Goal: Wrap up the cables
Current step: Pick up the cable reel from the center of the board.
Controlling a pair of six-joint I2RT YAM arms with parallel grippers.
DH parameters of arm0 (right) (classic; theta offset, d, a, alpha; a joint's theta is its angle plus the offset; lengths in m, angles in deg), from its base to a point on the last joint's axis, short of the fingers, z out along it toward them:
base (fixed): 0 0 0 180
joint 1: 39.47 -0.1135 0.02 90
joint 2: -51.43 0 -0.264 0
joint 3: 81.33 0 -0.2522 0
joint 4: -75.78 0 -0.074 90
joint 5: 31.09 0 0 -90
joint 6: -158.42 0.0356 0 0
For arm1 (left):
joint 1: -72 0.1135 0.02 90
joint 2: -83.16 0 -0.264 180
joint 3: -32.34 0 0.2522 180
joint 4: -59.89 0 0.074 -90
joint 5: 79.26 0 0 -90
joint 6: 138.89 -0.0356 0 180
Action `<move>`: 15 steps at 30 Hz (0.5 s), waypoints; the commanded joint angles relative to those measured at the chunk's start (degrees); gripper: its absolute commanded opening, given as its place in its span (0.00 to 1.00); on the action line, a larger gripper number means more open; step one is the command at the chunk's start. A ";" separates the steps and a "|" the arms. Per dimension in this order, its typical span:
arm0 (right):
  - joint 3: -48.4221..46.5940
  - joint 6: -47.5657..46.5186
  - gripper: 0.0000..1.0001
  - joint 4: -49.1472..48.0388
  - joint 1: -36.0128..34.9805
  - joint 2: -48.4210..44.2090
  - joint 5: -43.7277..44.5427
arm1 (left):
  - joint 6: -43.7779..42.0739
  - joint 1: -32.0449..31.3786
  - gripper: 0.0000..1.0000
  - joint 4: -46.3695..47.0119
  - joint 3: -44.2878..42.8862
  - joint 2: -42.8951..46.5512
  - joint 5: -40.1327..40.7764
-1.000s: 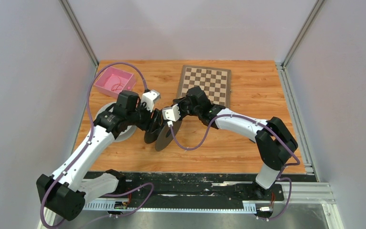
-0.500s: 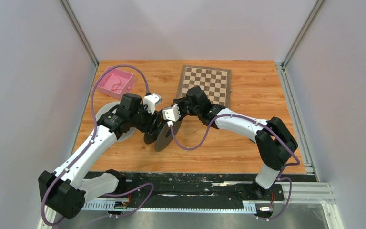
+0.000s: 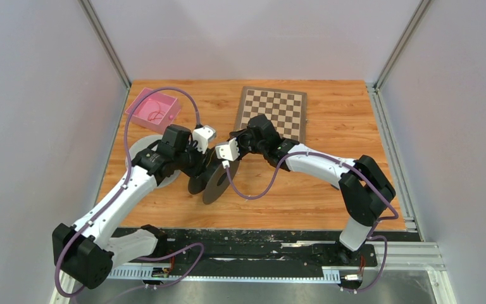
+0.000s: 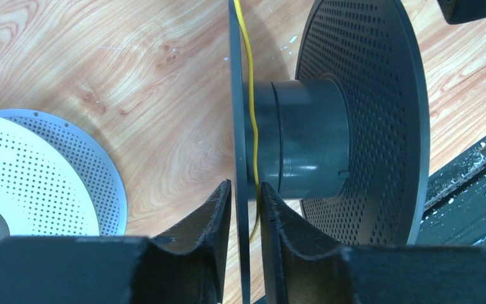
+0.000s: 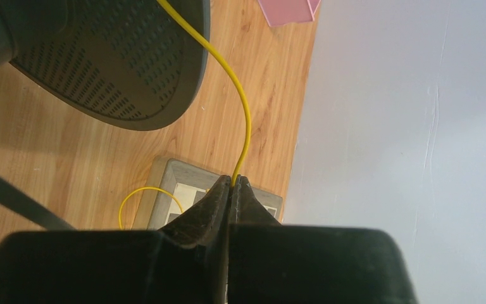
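A pale yellow cable [image 5: 243, 114] runs from my right gripper [image 5: 234, 180] up to the dark perforated spool [image 5: 114, 63]. The right gripper is shut on this cable, and a loose loop of it [image 5: 149, 190] lies behind, over the chessboard's edge. In the left wrist view the cable [image 4: 251, 95] lies against the spool's hub [image 4: 310, 145]. My left gripper [image 4: 245, 185] is closing on the spool's thin flange [image 4: 235, 126], with the spool [image 3: 212, 178] on edge at mid-table. An orange-red cable [image 3: 156, 116] lies looped in the pink tray [image 3: 164, 101].
A white perforated spool [image 4: 31, 183] lies flat under the left arm [image 3: 140, 149]. A chessboard [image 3: 273, 111] lies at the back, right of centre. The pink tray stands at the back left. Grey walls close in the left, back and right sides.
My left gripper has moved slightly down. The right arm has hardly moved.
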 commanded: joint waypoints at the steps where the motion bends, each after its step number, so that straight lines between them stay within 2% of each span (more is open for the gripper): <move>1: -0.07 1.21 0.00 -2.05 -0.34 -1.29 -0.48 | -0.99 -0.38 0.27 1.19 0.22 -0.34 1.10; 2: 0.01 1.34 0.00 -2.07 -0.32 -1.31 -0.48 | -1.02 -0.39 0.25 1.23 0.22 -0.43 1.12; 4: 0.05 1.68 0.00 -2.05 -0.39 -1.39 -0.72 | -1.01 -0.47 0.13 1.30 0.25 -0.81 1.14; 5: 0.09 1.89 0.00 -2.05 -0.39 -1.43 -0.89 | -0.88 -0.55 0.04 1.33 0.17 -0.97 1.21; 6: 0.14 2.12 0.00 -2.11 -0.37 -1.56 -1.04 | -0.78 -0.56 0.01 1.46 0.16 -1.09 1.24; 13: 0.55 4.84 0.00 -3.51 -0.49 -1.62 -0.40 | 0.52 -0.63 0.00 1.67 -0.94 -1.15 1.82; 15: 0.45 6.65 0.04 -4.03 -0.47 -1.72 0.05 | 0.79 -0.66 0.00 1.12 -1.85 -0.94 1.47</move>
